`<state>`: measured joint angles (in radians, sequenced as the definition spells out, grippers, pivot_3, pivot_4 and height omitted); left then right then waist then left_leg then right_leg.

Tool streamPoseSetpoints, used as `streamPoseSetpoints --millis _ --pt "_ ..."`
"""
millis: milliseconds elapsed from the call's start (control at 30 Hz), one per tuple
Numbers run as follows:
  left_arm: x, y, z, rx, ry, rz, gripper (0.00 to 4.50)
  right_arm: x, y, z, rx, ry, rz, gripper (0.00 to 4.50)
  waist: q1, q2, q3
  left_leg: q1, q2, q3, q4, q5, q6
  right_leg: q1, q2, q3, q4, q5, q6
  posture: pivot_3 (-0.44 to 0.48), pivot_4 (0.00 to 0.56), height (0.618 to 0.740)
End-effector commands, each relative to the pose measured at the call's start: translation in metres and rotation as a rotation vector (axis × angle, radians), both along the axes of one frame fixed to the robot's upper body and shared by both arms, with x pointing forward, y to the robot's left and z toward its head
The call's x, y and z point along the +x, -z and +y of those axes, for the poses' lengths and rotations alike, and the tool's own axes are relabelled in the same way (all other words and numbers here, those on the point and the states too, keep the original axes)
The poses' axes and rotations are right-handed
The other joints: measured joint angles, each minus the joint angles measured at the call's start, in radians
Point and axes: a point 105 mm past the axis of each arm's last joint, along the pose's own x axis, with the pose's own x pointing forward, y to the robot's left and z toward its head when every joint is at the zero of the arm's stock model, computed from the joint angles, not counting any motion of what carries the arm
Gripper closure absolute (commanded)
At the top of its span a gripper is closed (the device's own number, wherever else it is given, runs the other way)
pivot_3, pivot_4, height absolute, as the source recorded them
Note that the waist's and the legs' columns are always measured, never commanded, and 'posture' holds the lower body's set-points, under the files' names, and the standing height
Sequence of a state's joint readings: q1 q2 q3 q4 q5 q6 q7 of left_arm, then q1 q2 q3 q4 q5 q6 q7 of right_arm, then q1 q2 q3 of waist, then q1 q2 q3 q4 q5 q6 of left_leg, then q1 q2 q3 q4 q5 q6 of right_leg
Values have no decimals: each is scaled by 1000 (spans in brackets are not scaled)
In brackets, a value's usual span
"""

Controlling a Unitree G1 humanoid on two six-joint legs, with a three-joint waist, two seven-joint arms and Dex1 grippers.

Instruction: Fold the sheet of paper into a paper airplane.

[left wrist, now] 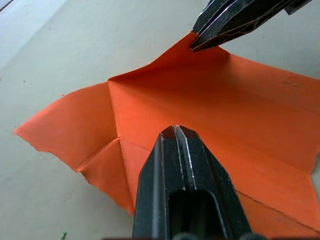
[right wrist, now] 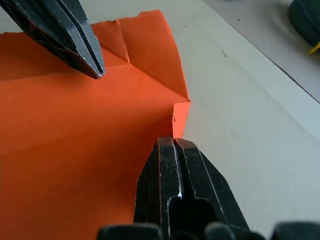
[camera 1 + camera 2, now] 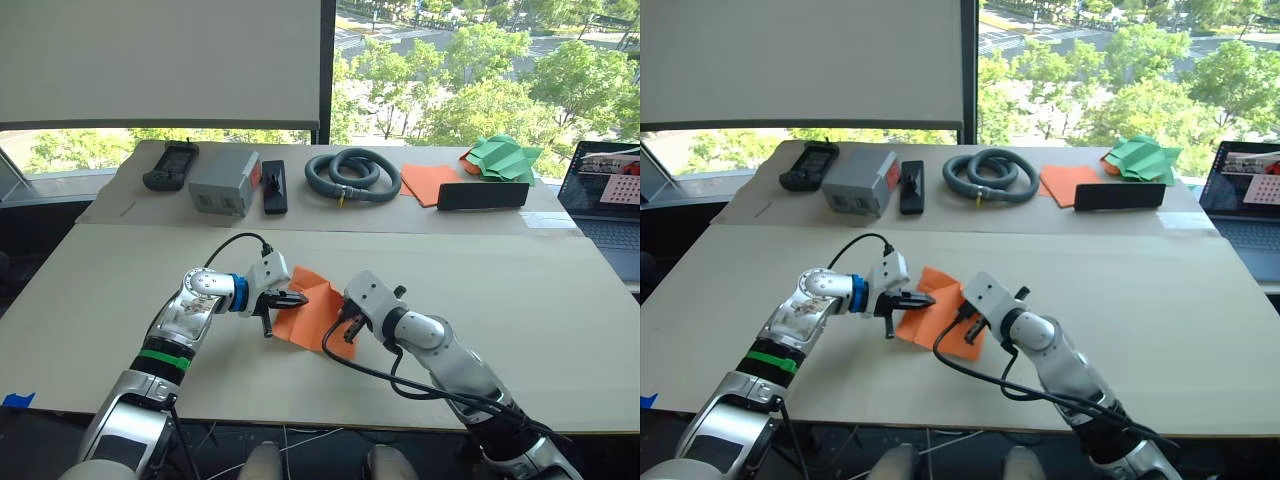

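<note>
**Both grippers bearing on creased orange sheet**

The sheet of paper [image 3: 311, 312] is lying on the bench [image 3: 520, 300], near the front edge, partly folded with flaps lifting. The left gripper [image 3: 296, 298] is pressing on its left part, fingers pressed together. The right gripper [image 3: 340, 331] is meeting the far part of its right edge, fingers likewise pressed together; whether paper is being pinched cannot be told.

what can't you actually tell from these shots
- Part of the orange sheet of paper lies under the left hand and right hand in the eye views, so its full fold pattern is hidden.
- Whether either closed hand pinches the paper or just presses on it: the wrist views don't settle it.
- The laptop is cut off by the edge of the eye views.
- Labels on the grey box are too small to read.
</note>
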<state>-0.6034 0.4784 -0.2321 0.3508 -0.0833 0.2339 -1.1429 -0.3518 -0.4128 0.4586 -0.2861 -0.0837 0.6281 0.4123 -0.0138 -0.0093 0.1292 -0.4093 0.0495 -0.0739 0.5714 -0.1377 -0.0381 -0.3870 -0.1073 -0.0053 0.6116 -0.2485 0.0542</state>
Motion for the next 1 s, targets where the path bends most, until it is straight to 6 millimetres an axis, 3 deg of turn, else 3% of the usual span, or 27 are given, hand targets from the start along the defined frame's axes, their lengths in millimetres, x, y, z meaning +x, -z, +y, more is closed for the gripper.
streamPoseSetpoints --millis 33,133,367,667,1000 --pt "14 -22 0 -56 -43 -47 4500 0 -9 11 -27 -81 -60 4470 1 -1 0 0 0 0 0 0 0 0 0 0 0 0 0 0 150 711" --pt "16 -35 -10 -119 -32 -31 4500 0 -1 14 -49 -96 -38 4470 3 -1 0 0 0 0 0 0 0 0 0 0 0 0 0 0 150 711" --pt "27 -29 -24 -62 -16 -51 4500 -1 10 18 -76 -115 -5 4470 1 -1 0 0 0 0 1 0 0 1 0 0 0 0 1 0 150 711" --pt "39 -12 -38 26 -15 -67 4500 -4 13 21 -97 -136 -2 4470 1 -2 0 0 0 0 1 0 0 1 0 0 1 0 1 0 150 711" --pt "41 14 -33 160 -15 -70 4500 -8 10 28 -119 -180 -24 4470 1 -2 0 2 0 0 1 0 0 1 0 0 1 0 1 0 150 711"
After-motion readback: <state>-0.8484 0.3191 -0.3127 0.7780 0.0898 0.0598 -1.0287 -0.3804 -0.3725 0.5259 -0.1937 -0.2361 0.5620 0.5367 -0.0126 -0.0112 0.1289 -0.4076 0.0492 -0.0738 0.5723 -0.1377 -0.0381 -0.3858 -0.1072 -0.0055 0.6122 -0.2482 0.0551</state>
